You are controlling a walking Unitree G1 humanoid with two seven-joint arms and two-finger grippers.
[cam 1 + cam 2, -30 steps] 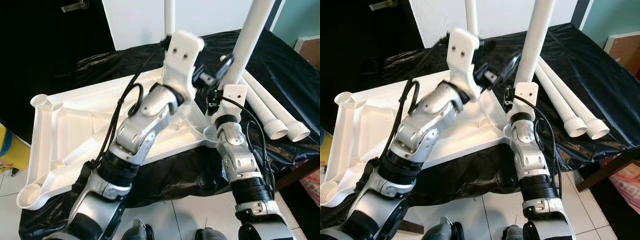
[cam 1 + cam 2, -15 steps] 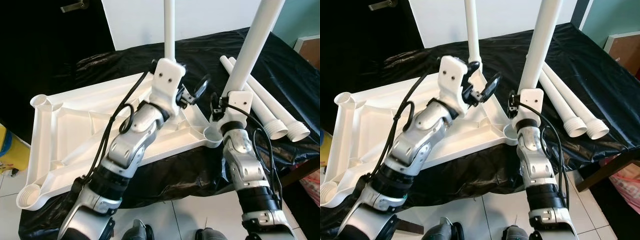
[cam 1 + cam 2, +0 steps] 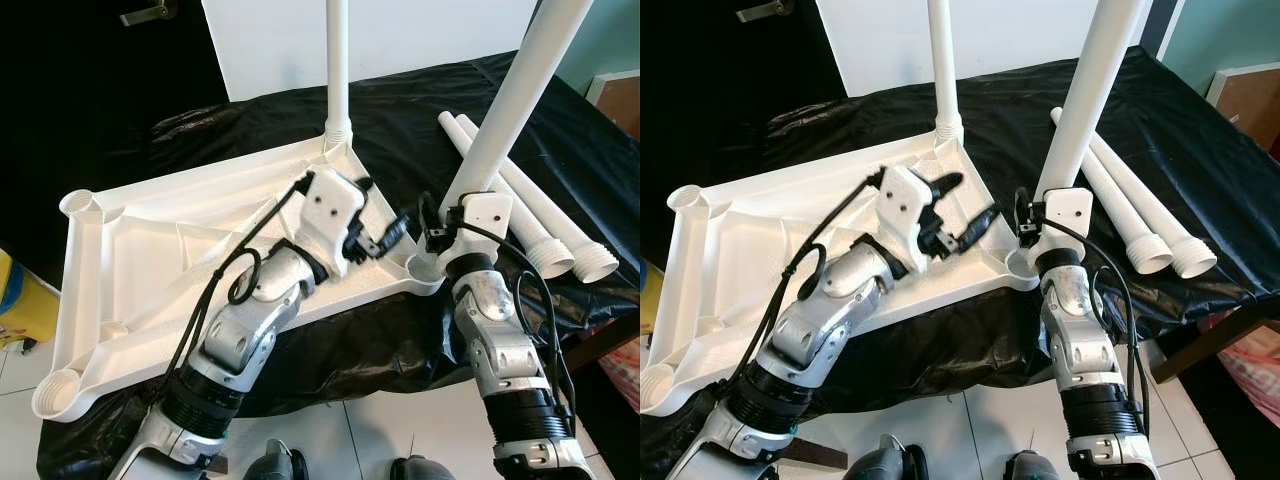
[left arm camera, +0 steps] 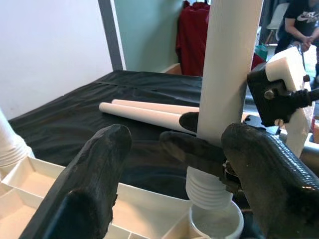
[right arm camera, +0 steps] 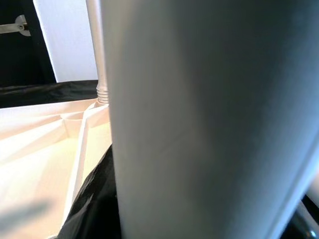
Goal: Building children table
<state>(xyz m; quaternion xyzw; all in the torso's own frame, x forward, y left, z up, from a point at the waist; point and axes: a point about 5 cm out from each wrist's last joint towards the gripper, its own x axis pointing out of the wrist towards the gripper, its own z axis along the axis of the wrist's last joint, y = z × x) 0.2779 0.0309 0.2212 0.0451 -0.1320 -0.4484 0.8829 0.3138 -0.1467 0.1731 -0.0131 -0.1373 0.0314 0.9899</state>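
2 loose white table legs [image 3: 545, 215] lie side by side on the black cloth [image 3: 250, 125] at the right of the frame, threaded ends toward the lower right. An upturned white plastic tabletop [image 3: 150, 270] rests on the cloth across the centre and left, ribbed underside up, with round sockets at its corners. 1 leg, the fitted leg [image 3: 338, 70], stands upright in the far corner socket at upper centre. Another, the held leg [image 3: 515, 105], stands tilted with its threaded end at the near right corner socket [image 4: 215, 225]. The right gripper [image 4: 199, 142] pinches this leg just above its threads at centre right. The left gripper [image 3: 385, 235], at centre just left of that socket, has its fingers [image 4: 94, 174] spread apart, gripping nothing, above the tabletop's near right area.
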